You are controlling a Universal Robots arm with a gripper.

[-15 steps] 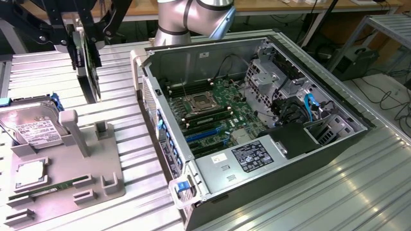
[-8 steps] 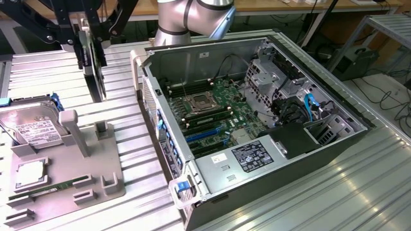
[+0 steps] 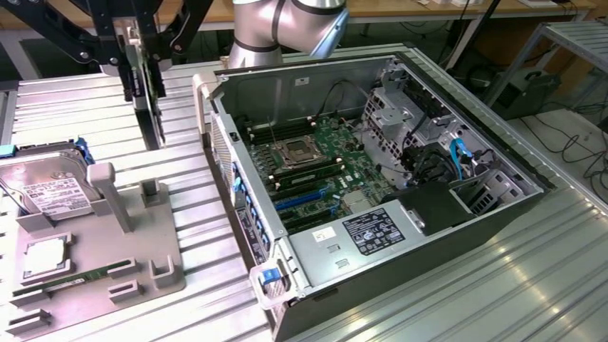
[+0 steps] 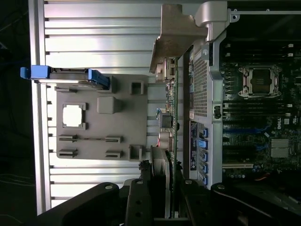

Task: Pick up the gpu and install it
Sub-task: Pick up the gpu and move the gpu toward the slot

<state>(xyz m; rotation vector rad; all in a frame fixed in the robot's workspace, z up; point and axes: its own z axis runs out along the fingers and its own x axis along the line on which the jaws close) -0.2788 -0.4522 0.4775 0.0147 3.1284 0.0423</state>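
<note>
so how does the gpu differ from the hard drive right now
The gpu hangs in the air, held by the gripper; the hard drive stands in the grey holder. The gpu is a thin dark card seen edge-on; the hard drive is boxy and silver, with a white label and blue side rails. Shared: both are outside the computer case, on the exterior view's left of it.

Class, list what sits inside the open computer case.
Inside the computer case lie a green motherboard with a processor socket, blue cables and a labelled metal box. A black cover hides whatever sits beneath it. The gpu hangs outside, held by the gripper.
</note>
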